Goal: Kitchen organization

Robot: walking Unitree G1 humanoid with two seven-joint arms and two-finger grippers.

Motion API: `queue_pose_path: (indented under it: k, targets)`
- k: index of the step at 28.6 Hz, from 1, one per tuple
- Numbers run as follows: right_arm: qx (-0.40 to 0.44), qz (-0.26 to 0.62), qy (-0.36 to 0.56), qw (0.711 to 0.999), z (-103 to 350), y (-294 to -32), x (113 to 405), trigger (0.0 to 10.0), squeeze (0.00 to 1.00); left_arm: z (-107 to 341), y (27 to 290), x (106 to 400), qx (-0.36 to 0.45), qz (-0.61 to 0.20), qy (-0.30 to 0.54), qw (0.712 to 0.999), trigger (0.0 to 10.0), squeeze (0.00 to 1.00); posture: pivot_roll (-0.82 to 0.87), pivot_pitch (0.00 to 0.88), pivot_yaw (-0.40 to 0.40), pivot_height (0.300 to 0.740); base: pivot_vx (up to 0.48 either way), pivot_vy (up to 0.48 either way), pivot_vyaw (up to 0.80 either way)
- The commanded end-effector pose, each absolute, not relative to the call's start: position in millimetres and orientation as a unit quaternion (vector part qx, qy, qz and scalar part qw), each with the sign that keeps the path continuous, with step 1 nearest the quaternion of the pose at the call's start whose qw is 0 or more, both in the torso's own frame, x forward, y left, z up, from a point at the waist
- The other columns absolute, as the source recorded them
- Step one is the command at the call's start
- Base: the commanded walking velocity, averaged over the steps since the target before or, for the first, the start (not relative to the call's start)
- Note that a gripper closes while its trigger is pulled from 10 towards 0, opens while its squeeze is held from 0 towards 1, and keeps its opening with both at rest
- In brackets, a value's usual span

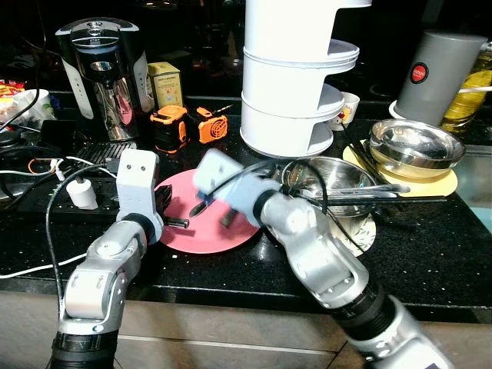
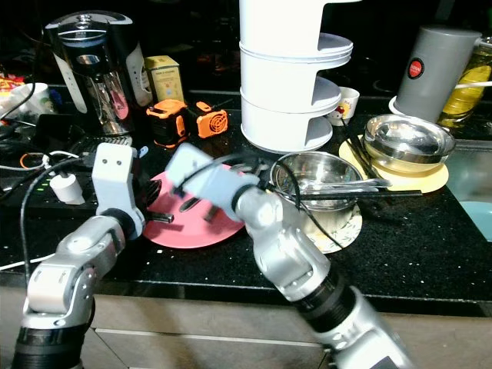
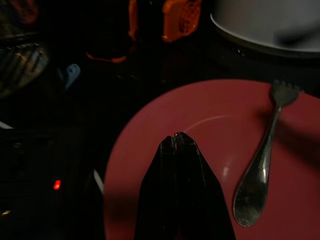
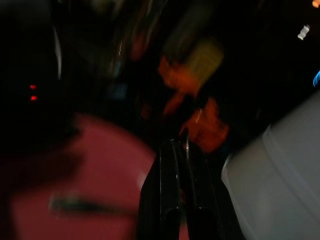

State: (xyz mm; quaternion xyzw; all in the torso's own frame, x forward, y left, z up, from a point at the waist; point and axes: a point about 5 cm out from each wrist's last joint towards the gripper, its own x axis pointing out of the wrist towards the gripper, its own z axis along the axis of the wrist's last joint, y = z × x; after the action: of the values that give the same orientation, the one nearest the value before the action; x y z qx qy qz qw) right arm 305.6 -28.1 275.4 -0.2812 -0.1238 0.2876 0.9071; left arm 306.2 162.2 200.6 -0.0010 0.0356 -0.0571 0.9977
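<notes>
A fork (image 3: 262, 165) lies on the pink plate (image 3: 200, 125), which sits on the black counter (image 1: 430, 246) in front of the white tiered stand (image 1: 292, 84). In the left wrist view the fork's long axis runs roughly parallel to the left gripper (image 3: 177, 142), tines toward the stand and handle end toward the wrist; it lies just beside the fingertips, off to one side, not between them. The left gripper's fingers are pressed together, nothing held, tips low over the plate. The right gripper (image 4: 180, 150) is also over the plate, its fingers likewise together and empty; that view is motion-blurred, with a dark streak on the pink that may be the fork. Judgement: the left gripper looks nearer and better aligned with the fork; it would need to part its fingers and shift sideways to straddle the handle. The head views add context: steel bowls (image 1: 330, 184) to the right, a kettle (image 1: 104, 69) and orange tape measures (image 1: 188, 123) behind. The left wrist view alone resolves the fork clearly.
</notes>
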Motion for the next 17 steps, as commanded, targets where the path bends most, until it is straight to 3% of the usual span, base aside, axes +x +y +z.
queue_pose_path:
  k: [1,6,7,8,9,10,11,12,17]
  targets:
    - [-0.255,0.272,-0.147,0.916,284,-36,307,0.0,0.0,203,162,306,-0.005,-0.061,0.028,0.998,10.0,0.0,0.0,0.0,-0.03,0.74,0.0,0.0,0.0]
    - [-0.118,0.265,-0.206,0.935,307,-51,301,0.0,0.0,206,159,306,-0.009,-0.069,0.016,0.997,10.0,0.0,0.0,0.0,-0.027,0.74,0.0,0.0,0.0]
    - [-0.075,0.292,-0.209,0.93,307,-52,296,1.4,0.0,207,158,306,-0.011,-0.072,0.014,0.997,10.0,0.0,0.0,0.0,-0.027,0.74,0.0,0.0,0.0]
    - [-0.028,0.318,-0.211,0.924,306,-53,292,5.9,0.0,208,156,306,-0.014,-0.079,0.008,0.997,10.0,0.0,0.0,0.0,-0.025,0.74,0.0,0.0,0.0]
    - [0.025,0.344,-0.21,0.915,306,-54,288,5.9,0.0,210,154,305,-0.021,-0.091,-0.002,0.996,10.0,0.0,0.0,0.0,-0.025,0.74,0.0,0.0,0.0]
    - [0.025,0.344,-0.21,0.915,306,-54,288,5.9,0.0,210,154,305,-0.021,-0.091,-0.002,0.996,10.0,0.0,0.0,0.0,-0.025,0.74,0.0,0.0,0.0]
    - [0.136,0.388,-0.218,0.885,309,-59,281,10.0,0.0,220,148,303,-0.025,-0.126,-0.035,0.991,10.0,0.0,0.0,0.0,-0.023,0.74,0.0,0.0,0.0]
    - [0.136,0.388,-0.218,0.885,309,-59,281,10.0,0.0,220,148,303,-0.025,-0.126,-0.035,0.991,10.0,0.0,0.0,0.0,-0.023,0.74,0.0,0.0,0.0]
    - [0.273,0.449,-0.237,0.817,316,-67,270,10.0,0.0,226,153,304,-0.018,-0.122,-0.057,0.991,10.0,0.0,0.0,0.0,-0.017,0.74,0.0,0.0,-0.27]
